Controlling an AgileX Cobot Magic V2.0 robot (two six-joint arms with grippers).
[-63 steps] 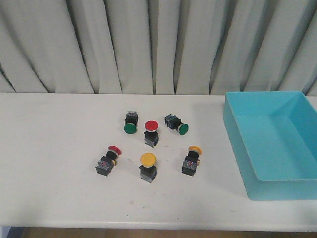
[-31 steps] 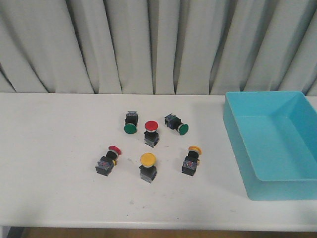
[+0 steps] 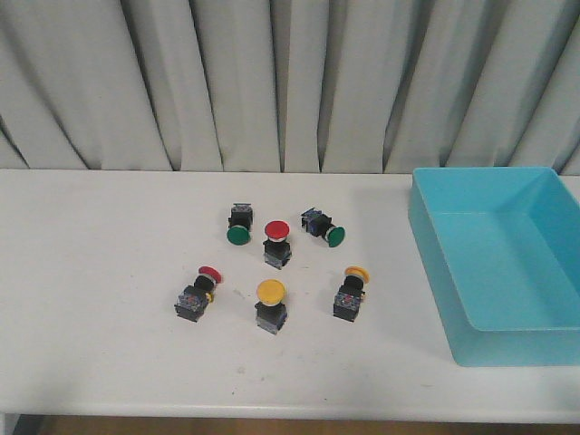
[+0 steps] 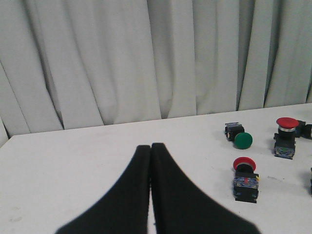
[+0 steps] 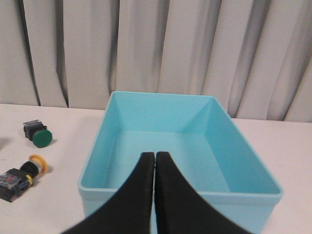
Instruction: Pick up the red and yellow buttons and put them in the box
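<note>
Round red [image 3: 276, 227] and yellow [image 3: 270, 290] caps top blocky black bodies

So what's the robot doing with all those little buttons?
Nothing is being handled yet. Six buttons sit on the white table: two red buttons, two yellow buttons and two green buttons. The blue box to their right is empty. The left tool and the right tool are both shut, hold nothing, and touch no button. The red and yellow ones are meant for the box.
</note>
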